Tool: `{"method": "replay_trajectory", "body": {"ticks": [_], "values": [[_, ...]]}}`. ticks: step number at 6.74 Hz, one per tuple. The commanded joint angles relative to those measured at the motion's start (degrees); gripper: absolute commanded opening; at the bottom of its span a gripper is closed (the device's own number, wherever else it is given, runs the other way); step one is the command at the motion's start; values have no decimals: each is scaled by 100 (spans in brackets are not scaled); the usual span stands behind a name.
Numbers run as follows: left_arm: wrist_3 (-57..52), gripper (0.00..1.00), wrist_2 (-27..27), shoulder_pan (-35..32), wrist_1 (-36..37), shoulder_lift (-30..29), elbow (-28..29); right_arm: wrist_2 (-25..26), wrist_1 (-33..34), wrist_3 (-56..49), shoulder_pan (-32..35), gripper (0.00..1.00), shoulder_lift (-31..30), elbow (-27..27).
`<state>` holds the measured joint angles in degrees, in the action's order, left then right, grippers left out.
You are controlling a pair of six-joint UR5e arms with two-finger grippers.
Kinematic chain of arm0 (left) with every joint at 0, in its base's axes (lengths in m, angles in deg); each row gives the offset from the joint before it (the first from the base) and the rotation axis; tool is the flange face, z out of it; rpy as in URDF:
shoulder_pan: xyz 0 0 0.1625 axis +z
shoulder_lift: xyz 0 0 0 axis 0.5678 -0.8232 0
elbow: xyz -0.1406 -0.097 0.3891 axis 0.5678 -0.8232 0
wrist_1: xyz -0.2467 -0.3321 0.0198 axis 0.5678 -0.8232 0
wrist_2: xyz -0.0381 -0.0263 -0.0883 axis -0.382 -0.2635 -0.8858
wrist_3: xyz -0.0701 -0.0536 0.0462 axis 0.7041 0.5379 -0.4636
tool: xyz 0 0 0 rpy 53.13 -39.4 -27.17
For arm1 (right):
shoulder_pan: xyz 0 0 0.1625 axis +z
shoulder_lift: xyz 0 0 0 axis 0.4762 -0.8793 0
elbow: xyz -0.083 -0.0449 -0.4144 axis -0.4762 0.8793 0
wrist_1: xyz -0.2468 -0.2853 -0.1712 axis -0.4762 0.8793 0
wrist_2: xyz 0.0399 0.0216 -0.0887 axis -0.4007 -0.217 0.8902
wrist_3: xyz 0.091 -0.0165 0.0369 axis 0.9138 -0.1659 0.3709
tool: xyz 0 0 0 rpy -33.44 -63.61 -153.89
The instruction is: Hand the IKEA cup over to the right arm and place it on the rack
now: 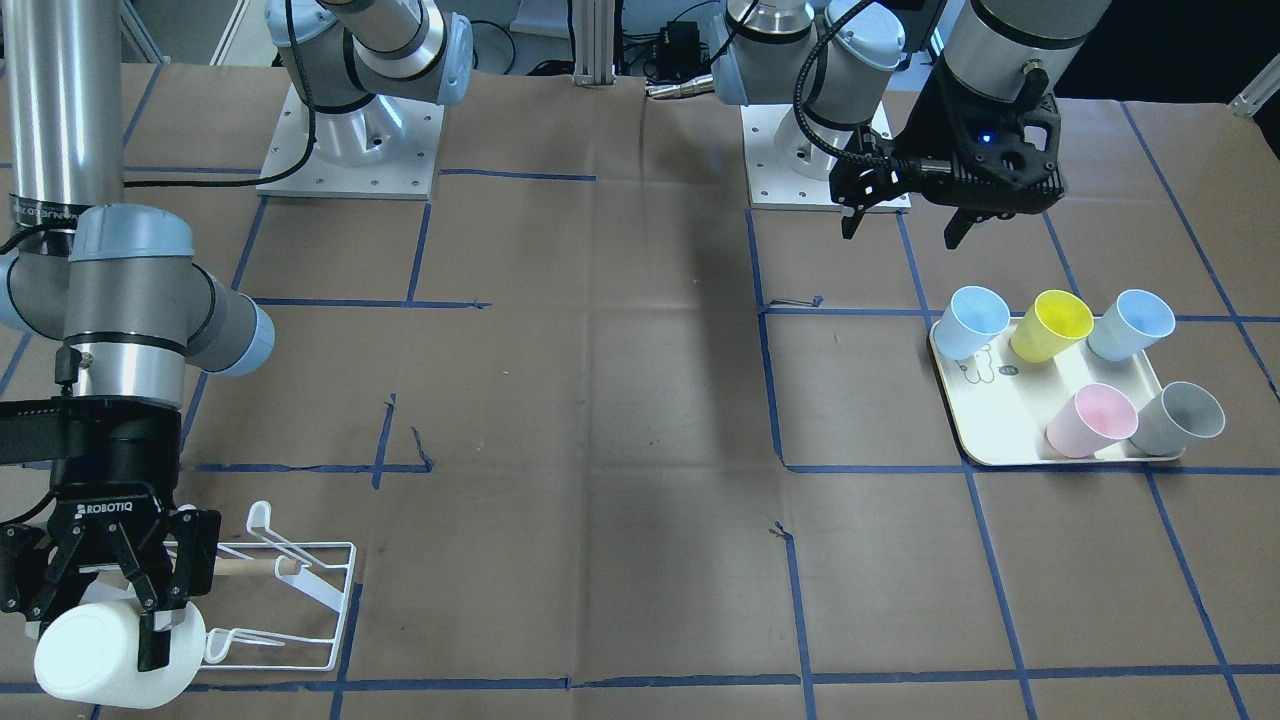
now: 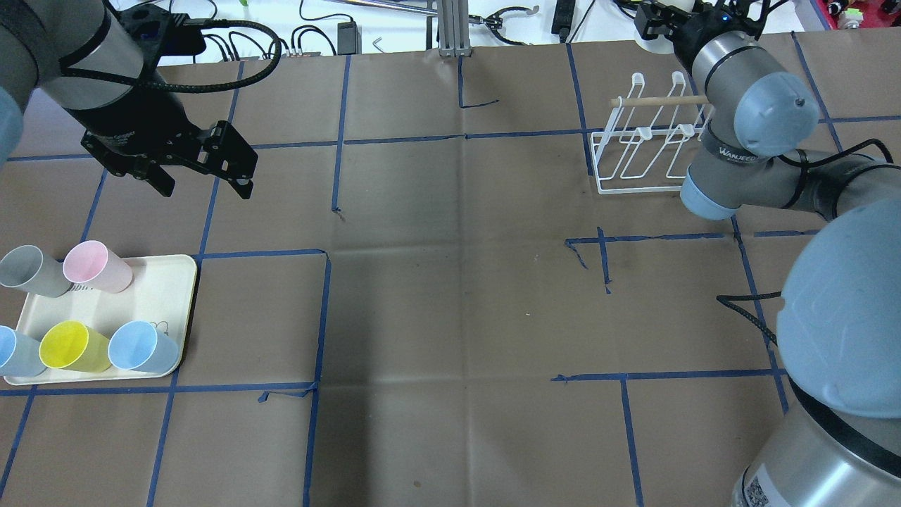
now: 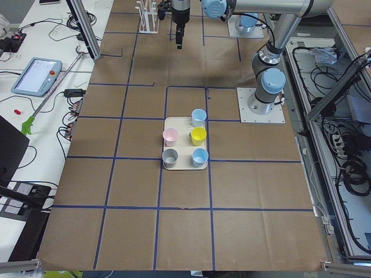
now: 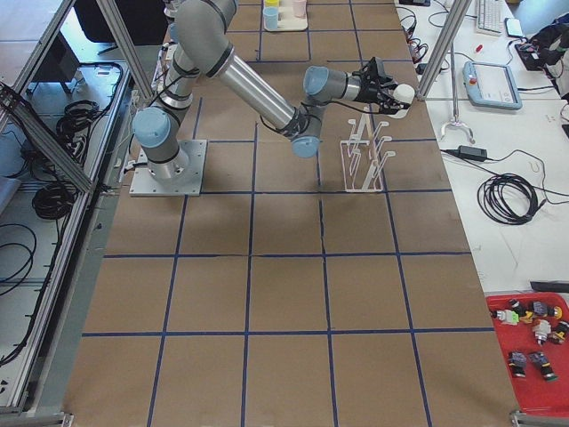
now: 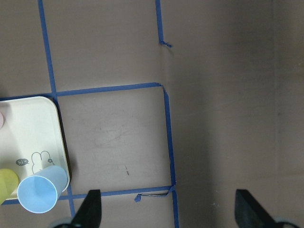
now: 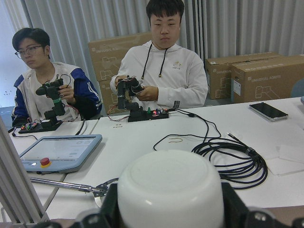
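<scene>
My right gripper (image 1: 100, 630) is shut on a white IKEA cup (image 1: 115, 655) and holds it on its side, beside the near end of the white wire rack (image 1: 300, 590) with its wooden dowel. The right wrist view shows the cup's bottom (image 6: 171, 190) filling the space between the fingers. In the overhead view the rack (image 2: 637, 151) stands at the far right, and the right arm (image 2: 746, 120) covers part of it. My left gripper (image 2: 207, 191) is open and empty. It hangs above the table, behind the tray of cups.
A cream tray (image 2: 158, 296) at the left holds several cups: grey (image 2: 28, 271), pink (image 2: 95, 266), yellow (image 2: 70, 346) and two light blue (image 2: 141, 347). Blue tape lines grid the brown table. Two operators sit beyond the far edge (image 6: 164, 71).
</scene>
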<state>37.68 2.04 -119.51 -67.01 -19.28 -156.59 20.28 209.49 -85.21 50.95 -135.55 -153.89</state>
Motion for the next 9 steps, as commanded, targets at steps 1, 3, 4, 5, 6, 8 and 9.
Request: {"method": "replay_trajectory", "body": {"ticks": [1,3,4,5,6,8,9], "values": [[-369,99,59,796,-26,41,-224,4,117,0,24,9,230,30],[-1528,99,33,1886,9,268,-636,-23,117,-9,24,9,310,-58],[-1924,98,33,2143,105,383,-891,-23,117,-9,24,9,310,-180],[-1989,98,16,2390,236,523,-1215,-23,117,-9,24,10,345,-268],[-2460,98,33,2592,699,664,-1610,-40,117,17,33,15,380,-295],[-2658,98,33,2839,1264,735,-2148,-23,126,-9,207,48,363,-444],[-2640,98,33,2849,1309,727,-2281,-14,65,-9,209,99,363,-436]]}}
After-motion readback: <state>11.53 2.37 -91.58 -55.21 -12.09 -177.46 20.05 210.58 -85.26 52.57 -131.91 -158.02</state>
